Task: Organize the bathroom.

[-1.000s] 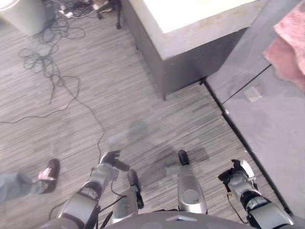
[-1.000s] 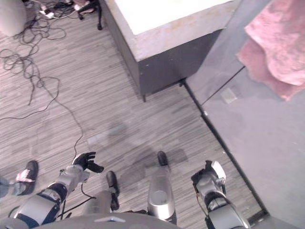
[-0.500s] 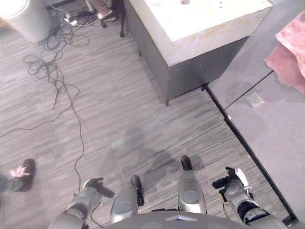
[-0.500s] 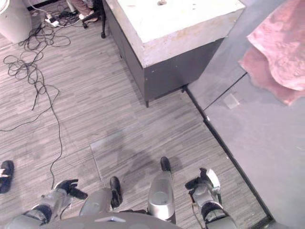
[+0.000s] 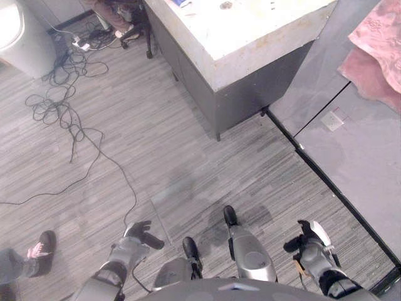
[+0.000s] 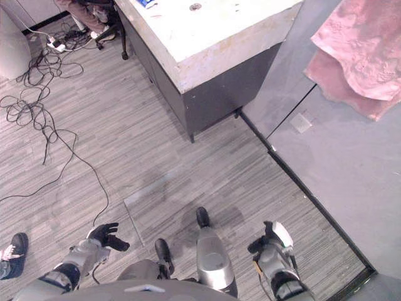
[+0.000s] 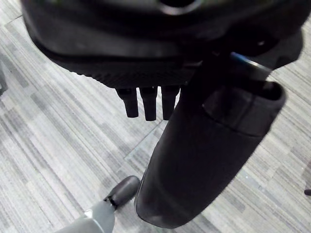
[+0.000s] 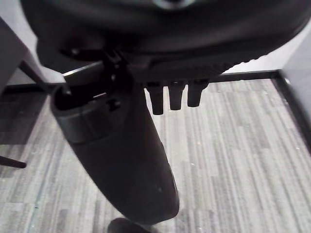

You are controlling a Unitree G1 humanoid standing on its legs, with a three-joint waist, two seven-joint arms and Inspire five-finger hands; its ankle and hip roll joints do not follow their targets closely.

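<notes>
A person's shoe (image 5: 41, 246) rests on the striped floor (image 5: 156, 144) well to the outer side of the left hand's fingers, with a tangle of loose cables (image 5: 59, 110) farther ahead of them. The left hand (image 5: 139, 233) hangs low by the robot's side, fingers relaxed and slightly bent, thumb standing clear, holding nothing; its wrist view shows floor and my own foot past the fingertips (image 7: 148, 104).

Ahead of both hands and well beyond reach of the fingers stands a pale-topped counter (image 6: 207, 37) on a dark base, with a few small items on top too small to name. A seated person's legs (image 6: 84, 12) show by its far corner.

The right hand (image 5: 308, 237) also hangs low, fingers loosely extended and empty, with plain floor past its fingertips (image 8: 175, 94).

Far ahead of the right hand's fingers, up against the grey wall (image 6: 351, 163), hangs a pink towel (image 6: 360, 56). I judge this the likeliest thing to tidy. It looks soft, light and limp, with a textured nap that should not slip; it will drape and bunch rather than hold shape. A pinch on its lower hanging edge, or a gathered fold near a corner, seems the best hold. Nothing about it looks fragile. A wall socket (image 6: 301, 123) sits below it.
</notes>
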